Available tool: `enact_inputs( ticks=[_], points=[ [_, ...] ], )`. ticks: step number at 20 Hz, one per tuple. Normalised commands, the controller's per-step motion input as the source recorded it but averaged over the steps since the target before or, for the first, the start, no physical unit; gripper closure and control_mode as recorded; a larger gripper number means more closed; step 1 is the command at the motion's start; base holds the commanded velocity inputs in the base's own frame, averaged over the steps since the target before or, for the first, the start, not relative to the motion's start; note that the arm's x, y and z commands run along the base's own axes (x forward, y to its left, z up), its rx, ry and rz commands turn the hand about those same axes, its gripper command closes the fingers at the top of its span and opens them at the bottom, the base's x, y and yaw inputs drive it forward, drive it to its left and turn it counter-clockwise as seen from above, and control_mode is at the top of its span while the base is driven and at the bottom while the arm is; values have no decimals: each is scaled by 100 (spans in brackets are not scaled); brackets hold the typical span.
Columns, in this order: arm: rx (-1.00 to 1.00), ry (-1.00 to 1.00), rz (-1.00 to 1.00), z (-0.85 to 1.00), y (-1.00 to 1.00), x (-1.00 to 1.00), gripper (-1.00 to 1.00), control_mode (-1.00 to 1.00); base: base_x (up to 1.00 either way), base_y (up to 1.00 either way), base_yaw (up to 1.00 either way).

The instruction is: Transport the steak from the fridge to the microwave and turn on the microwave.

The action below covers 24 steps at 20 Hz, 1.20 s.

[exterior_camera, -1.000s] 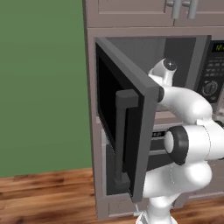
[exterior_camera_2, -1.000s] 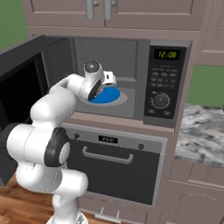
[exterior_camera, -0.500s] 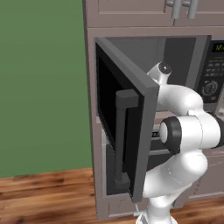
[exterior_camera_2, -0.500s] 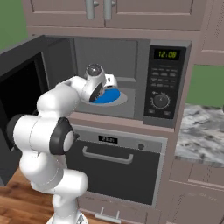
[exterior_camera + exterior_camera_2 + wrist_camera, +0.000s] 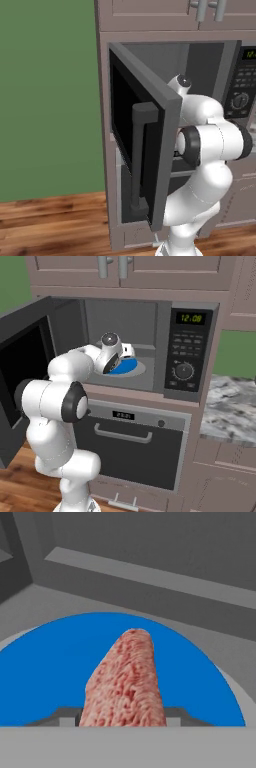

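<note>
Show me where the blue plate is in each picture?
Left base view: I can't find the plate; the open microwave door and the arm cover the inside.
Right base view: the plate lies on the microwave floor, just right of the hand.
Hand view: the plate spreads under the steak.
Shared landmark: the grey microwave.

A pinkish-red, speckled steak (image 5: 125, 682) is seen over a bright blue plate (image 5: 50, 667). The microwave (image 5: 150, 346) is grey, with green digits (image 5: 191, 318). The wall (image 5: 47, 95) is green.
</note>
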Motion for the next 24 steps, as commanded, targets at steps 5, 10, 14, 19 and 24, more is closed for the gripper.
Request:
enact_inputs(
  ticks=[5, 10, 14, 19, 24],
  points=[
    [0, 5, 2, -11, 0, 19, 100, -100, 0, 0, 0],
    [0, 3, 3, -14, 0, 22, 100, -100, 0, 0, 0],
    [0, 4, 3, -11, 0, 17, 100, -100, 0, 0, 0],
    [0, 2, 2, -7, 0, 24, 100, -100, 0, 0, 0],
    [0, 1, 2, -8, 0, 21, 100, -100, 0, 0, 0]
  ],
)
